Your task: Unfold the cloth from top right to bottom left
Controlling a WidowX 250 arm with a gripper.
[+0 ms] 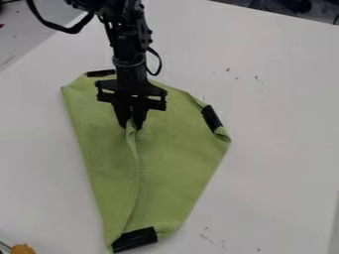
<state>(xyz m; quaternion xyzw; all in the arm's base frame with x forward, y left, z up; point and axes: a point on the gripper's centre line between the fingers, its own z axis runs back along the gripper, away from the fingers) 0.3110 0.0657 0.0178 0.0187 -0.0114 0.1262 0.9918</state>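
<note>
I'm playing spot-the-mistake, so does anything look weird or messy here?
The green cloth isn't lying flat: a ridge runs down it from where the hand pinches it. Dark marks also dot the white table, maybe dirt.

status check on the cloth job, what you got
Gripper pinching green cloth. Ridge runs down toward black strip. Orange item bottom left, off the cloth.

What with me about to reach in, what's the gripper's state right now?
Gripper: closed on the green cloth, pinching a raised fold between its fingertips.
</note>
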